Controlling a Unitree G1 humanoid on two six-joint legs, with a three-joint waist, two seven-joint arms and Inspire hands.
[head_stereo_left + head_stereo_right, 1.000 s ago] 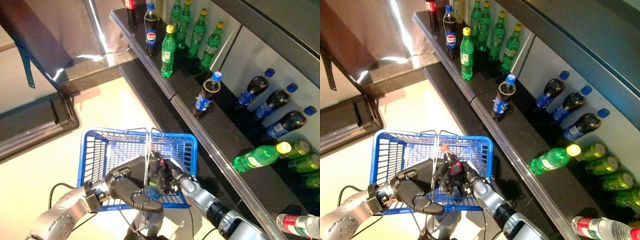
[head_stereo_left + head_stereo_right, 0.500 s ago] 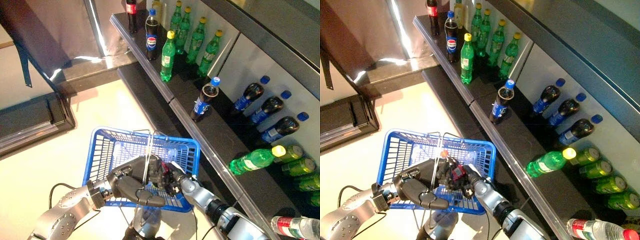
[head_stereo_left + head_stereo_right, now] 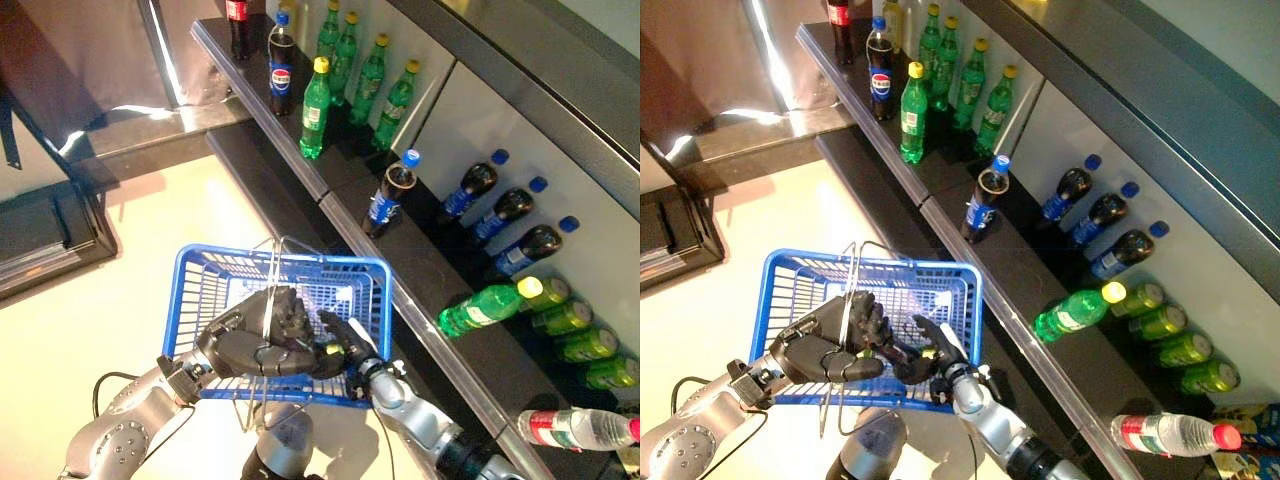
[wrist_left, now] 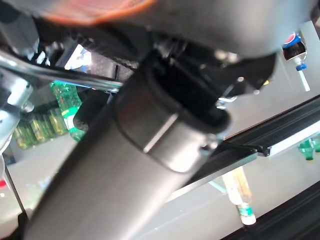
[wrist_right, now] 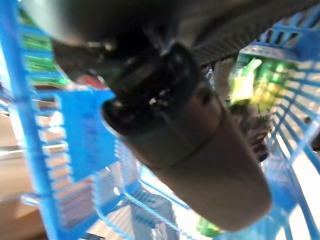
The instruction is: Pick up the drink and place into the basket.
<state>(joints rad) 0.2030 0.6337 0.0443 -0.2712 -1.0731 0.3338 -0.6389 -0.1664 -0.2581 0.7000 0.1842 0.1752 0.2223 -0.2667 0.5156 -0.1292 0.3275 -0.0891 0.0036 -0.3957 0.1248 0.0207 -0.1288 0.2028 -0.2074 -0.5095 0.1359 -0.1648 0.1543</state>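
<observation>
Basket held, drink apparently already dropped in

Basket (image 3: 195, 275) hangs over the floor beside the shelf (image 3: 420, 275), wire handles (image 3: 277, 262) up. Left hand (image 3: 262, 342) is curled round the handles and carries it. Right hand (image 3: 338, 335) sits just inside the near rim, fingers spread and loose, nothing in its grasp as far as the eye views show. Drink: no bottle can be picked out inside from the eye views; the right wrist view shows a green blur (image 5: 250, 82) past the mesh, but I can't tell if that is the drink in the basket or a shelf bottle seen through it.

Risks: right hand fingers could snag the mesh or handles when pulling out and tip the basket; a loose left grip on thin wire could let it swing.

Hidden: basket floor is mostly behind both hands. Left wrist view is blocked by dark bulk, no help on the grip.
</observation>
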